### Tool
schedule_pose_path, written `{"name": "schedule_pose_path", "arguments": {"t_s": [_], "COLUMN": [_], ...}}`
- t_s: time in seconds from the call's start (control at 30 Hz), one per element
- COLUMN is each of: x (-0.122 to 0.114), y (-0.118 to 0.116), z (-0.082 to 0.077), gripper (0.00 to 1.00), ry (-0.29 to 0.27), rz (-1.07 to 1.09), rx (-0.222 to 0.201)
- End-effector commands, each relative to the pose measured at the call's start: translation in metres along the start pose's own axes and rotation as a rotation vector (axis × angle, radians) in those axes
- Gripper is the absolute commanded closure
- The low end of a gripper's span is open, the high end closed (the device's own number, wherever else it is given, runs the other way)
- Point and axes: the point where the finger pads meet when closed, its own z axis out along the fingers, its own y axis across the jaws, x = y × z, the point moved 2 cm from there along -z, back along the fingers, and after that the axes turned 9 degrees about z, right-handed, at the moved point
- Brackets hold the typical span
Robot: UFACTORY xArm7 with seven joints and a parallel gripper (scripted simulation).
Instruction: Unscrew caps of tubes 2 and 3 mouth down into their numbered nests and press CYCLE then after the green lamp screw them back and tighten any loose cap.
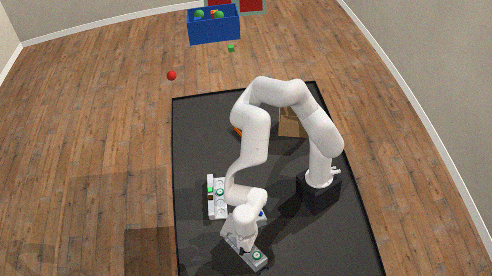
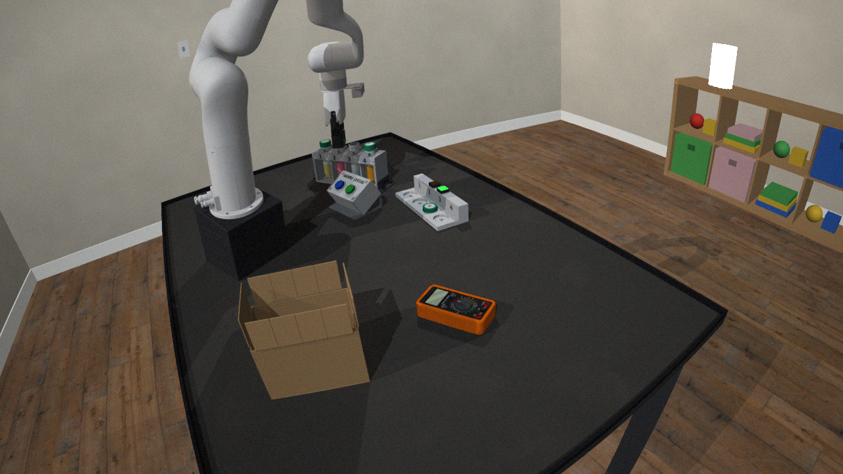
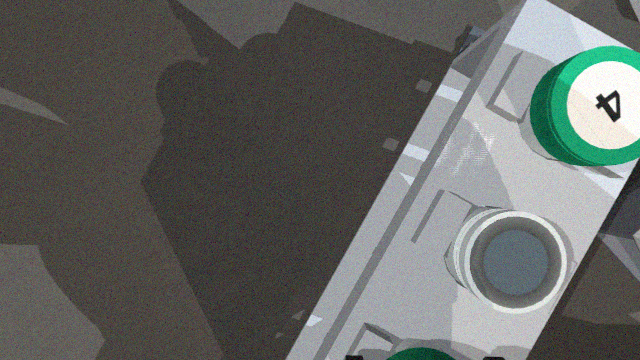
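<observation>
Gripper (image 2: 337, 136) apparently clamps tube 2's cap (image 3: 419, 354); wrist view alone shows tube 3 (image 3: 511, 260) uncapped.

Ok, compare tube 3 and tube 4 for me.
Tube 4 wears a green cap with a white top marked 4; tube 3 has none. Tube 3's mouth is open, showing its pale rim; tube 4's is hidden. Both stand in the same grey station.

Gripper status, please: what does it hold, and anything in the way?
Gripper shut on cap 2, at tube 2. Tube 3 open, its cap nested. Nothing obstructing.
</observation>
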Motion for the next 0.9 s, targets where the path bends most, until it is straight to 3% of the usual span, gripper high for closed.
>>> {"name": "schedule_pose_path", "arguments": {"t_s": [0.0, 0.13, 0.2, 0.7, 0.87], "x": [-0.0004, -0.0004, -0.0004, -0.0003, -0.0004], "y": [-0.0012, -0.0012, -0.0012, -0.0013, -0.0013], "z": [-0.0012, -0.0011, -0.0011, -0.0007, -0.0006], "gripper": [1.0, 1.0, 1.0, 1.0, 1.0], "ry": [0.017, 0.016, 0.016, 0.01, 0.01], "rz": [0.265, 0.465, 0.465, 1.208, 1.286], "rx": [0.01, 0.012, 0.012, 0.017, 0.018]}}
